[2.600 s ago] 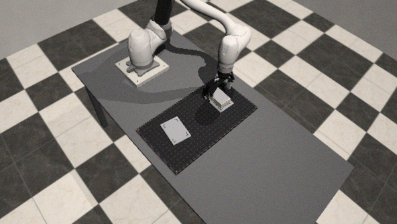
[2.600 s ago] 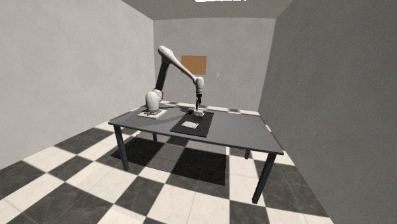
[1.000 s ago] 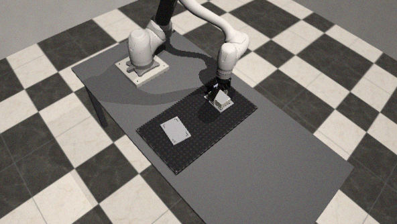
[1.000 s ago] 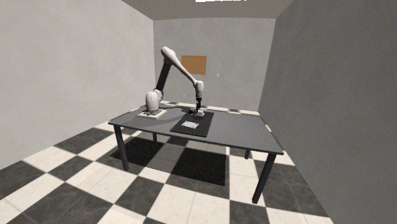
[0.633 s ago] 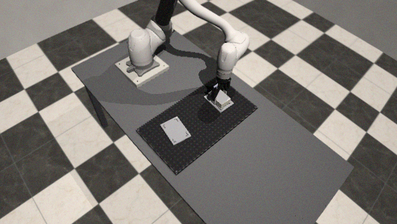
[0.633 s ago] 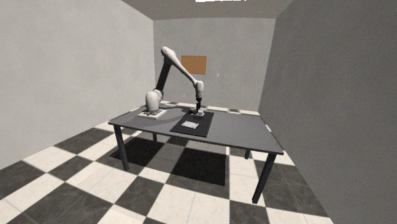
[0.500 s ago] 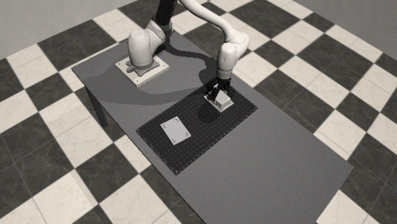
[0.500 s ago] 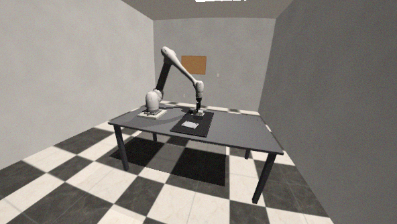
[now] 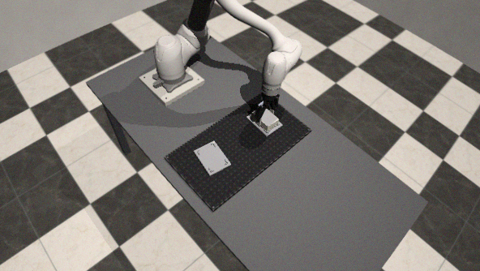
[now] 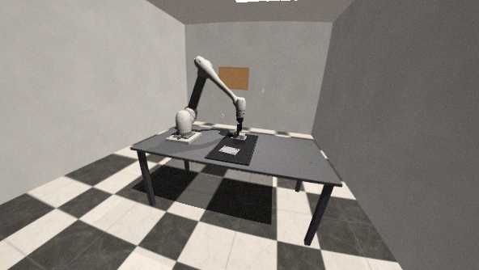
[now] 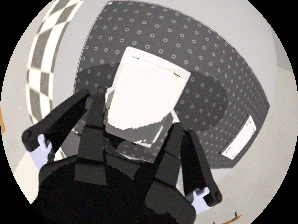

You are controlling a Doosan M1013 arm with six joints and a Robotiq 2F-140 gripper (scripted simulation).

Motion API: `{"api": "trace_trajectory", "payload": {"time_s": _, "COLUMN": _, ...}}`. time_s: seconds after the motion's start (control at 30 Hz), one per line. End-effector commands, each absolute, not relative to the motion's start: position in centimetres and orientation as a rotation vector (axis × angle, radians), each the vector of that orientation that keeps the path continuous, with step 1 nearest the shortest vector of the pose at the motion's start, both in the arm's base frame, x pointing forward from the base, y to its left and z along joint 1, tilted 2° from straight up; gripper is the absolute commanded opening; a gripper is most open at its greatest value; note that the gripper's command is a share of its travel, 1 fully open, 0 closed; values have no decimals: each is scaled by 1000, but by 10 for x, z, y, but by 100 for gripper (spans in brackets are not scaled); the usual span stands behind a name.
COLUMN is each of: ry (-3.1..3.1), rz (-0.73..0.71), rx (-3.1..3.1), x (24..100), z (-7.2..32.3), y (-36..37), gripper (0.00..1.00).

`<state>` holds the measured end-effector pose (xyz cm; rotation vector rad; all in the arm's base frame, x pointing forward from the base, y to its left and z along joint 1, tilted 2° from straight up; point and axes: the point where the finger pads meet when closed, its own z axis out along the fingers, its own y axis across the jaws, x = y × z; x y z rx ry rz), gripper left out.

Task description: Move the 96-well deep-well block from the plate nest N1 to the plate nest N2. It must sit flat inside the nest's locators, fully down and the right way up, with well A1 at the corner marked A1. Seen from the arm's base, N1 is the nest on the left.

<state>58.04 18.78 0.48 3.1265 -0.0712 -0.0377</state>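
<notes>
The white deep-well block (image 9: 268,120) sits in its nest on the dark perforated mat (image 9: 239,142), at the mat's end farther from the camera. My gripper (image 9: 264,108) stands straight over it with its fingers shut on the block's sides. In the wrist view the block (image 11: 145,95) fills the space between the two black fingers. The other nest (image 9: 212,157) is a flat white plate with corner locators at the mat's nearer end; it also shows in the wrist view (image 11: 238,143) at the right edge. In the exterior view the gripper (image 10: 239,134) and the empty nest (image 10: 229,150) are small.
The arm's base plate (image 9: 172,82) is bolted to the grey table at the far left corner. The mat lies across the middle of the table (image 9: 259,162). An orange board (image 10: 234,78) hangs on the back wall.
</notes>
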Motion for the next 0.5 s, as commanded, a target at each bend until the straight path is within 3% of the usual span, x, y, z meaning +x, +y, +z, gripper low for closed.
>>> {"api": "trace_trajectory", "payload": {"time_s": 0.0, "ry": -71, "rz": -38, "rx": 3127, "x": 580, "z": 8, "y": 188, "gripper": 0}}
{"api": "trace_trajectory", "payload": {"time_s": 0.47, "ry": -71, "rz": -38, "rx": 3127, "x": 581, "z": 28, "y": 188, "gripper": 0}}
